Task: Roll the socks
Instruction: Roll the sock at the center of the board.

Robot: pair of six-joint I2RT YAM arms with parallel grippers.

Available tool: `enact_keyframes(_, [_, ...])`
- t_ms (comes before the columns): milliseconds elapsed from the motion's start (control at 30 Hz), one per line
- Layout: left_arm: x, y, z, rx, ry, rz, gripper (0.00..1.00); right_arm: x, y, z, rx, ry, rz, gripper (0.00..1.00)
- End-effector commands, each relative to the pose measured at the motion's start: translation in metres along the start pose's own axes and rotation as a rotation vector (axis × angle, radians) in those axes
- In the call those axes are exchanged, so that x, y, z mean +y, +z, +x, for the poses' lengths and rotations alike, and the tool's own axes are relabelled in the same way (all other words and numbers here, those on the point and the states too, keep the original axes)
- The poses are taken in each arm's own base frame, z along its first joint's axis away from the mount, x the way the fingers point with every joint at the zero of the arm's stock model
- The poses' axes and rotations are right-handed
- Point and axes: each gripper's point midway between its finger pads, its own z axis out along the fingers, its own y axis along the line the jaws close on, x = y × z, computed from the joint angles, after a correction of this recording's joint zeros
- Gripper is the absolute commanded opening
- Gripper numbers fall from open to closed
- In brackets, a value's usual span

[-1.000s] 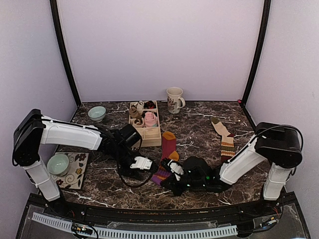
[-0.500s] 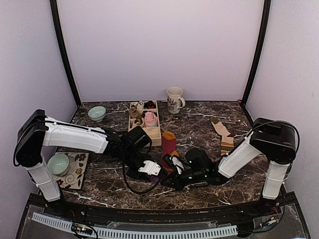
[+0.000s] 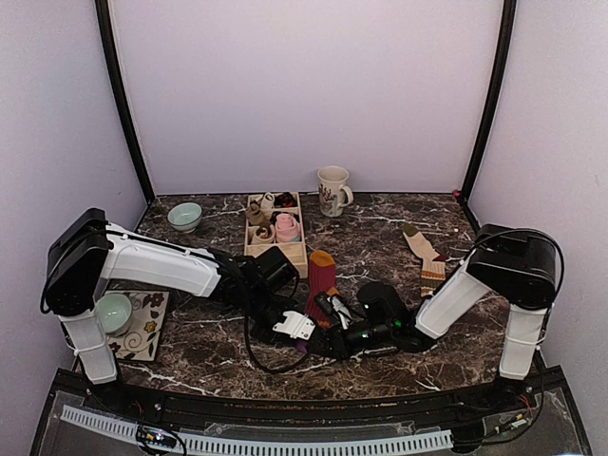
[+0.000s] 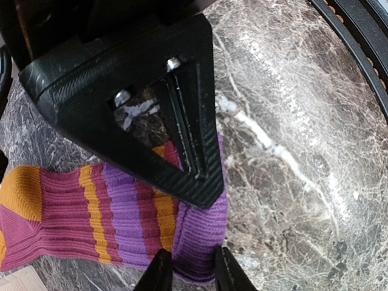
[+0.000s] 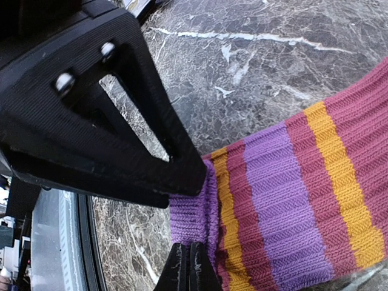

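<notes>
A striped sock in maroon, purple and orange lies at the table's middle, its purple cuff folded over. In the left wrist view my left gripper has a finger on each side of that folded cuff but has not yet closed on it. The right gripper is shut, its tips pressed against the cuff's edge on the sock. In the top view both grippers meet over the cuff, left gripper and right gripper. A second sock, beige with striped patches, lies flat to the right.
A wooden divided box with small sock bundles stands behind the striped sock. A mug is at the back. One teal bowl sits back left, another on a patterned mat beside the left arm.
The left arm has reached right to the cuff and its jaws have narrowed around it. The right gripper has barely moved, and the cuff end has folded over.
</notes>
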Motion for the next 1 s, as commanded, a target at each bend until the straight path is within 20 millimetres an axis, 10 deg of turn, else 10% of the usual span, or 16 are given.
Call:
enact_keyframes(0, [-0.003, 0.005, -0.004, -0.004, 0.032, 0.001, 0.26, -0.054, -0.010, 0.080, 0.216, 0.193, 0.183, 0.00])
enact_keyframes(633, [-0.009, 0.016, 0.002, 0.036, -0.025, 0.053, 0.28, -0.051, -0.015, 0.083, 0.205, 0.205, 0.154, 0.00])
enact_keyframes(967, [-0.018, 0.013, 0.002, 0.033, -0.131, 0.166, 0.00, -0.039, -0.026, 0.059, 0.090, 0.125, 0.138, 0.20])
